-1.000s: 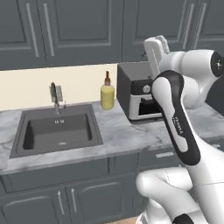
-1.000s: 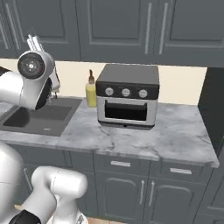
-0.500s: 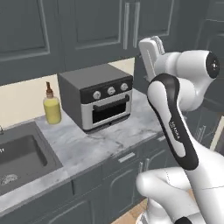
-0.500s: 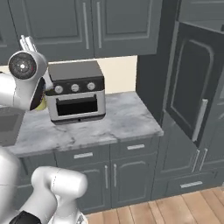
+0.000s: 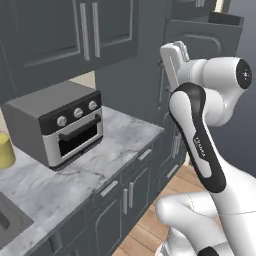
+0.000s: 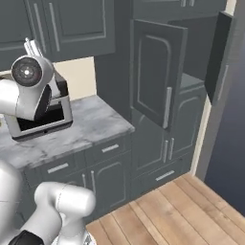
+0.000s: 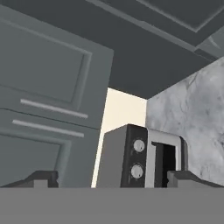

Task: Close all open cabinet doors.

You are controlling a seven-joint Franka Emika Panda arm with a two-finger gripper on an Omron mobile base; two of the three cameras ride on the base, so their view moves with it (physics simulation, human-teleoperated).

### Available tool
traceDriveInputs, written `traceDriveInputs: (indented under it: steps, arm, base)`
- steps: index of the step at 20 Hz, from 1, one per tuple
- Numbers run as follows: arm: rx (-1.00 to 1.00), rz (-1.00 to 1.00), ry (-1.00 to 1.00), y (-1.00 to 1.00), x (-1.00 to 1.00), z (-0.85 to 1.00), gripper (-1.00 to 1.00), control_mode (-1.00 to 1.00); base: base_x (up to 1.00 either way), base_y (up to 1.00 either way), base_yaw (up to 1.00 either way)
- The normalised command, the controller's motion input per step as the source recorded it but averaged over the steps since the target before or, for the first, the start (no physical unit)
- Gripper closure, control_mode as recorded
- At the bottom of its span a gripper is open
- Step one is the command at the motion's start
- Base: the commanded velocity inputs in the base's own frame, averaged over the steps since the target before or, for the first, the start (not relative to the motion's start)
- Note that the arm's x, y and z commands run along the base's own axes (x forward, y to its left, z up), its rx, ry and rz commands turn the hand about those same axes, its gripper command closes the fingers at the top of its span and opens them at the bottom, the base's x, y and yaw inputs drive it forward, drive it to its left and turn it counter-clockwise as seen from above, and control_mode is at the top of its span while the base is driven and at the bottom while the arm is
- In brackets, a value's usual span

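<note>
Two cabinet doors are standing open on the tall dark unit at the right end of the marble counter (image 6: 95, 119): a large arch-panelled door (image 6: 155, 72) is swinging out towards the room with its silver bar handle (image 6: 167, 107) on the free edge, and a second, higher door (image 6: 221, 52) is hanging open edge-on near the far right wall. The paired upper cabinet doors (image 5: 90, 30) above the toaster oven (image 5: 60, 125) are sitting flush and need nothing. The gripper (image 7: 113, 179) is riding high beside the toaster oven, well apart from both open doors, its fingers spread wide with nothing between them, pointing at the back wall between the toaster oven and the tall unit. By my judgement the step in hand is approaching the big arched door. To do it well, the hand should be swinging round to face the door's outer face, meeting the panel near the handle edge, far from the hinge, and pushing steadily along the door's arc until it seats flush; spread fingers are fine for a flat push
</note>
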Motion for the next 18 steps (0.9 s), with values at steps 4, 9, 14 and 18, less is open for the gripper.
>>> traceDriveInputs:
  steps: [4,9,14,18]
  arm:
    - [0.0,0.0,0.0,0.0,0.0,0.0,-1.0,1.0]
    - [0.0,0.0,0.0,0.0,0.0,0.0,-1.0,1.0]
    - [0.0,0.0,0.0,0.0,0.0,0.0,-1.0,1.0]
    - [0.0,0.0,0.0,0.0,0.0,0.0,-1.0,1.0]
  base:
    - [-0.34,-0.36,-0.26]
    - [-0.21,-0.53,-0.07]
    - [-0.15,-0.66,0.02]
    - [0.0,-0.61,0.0]
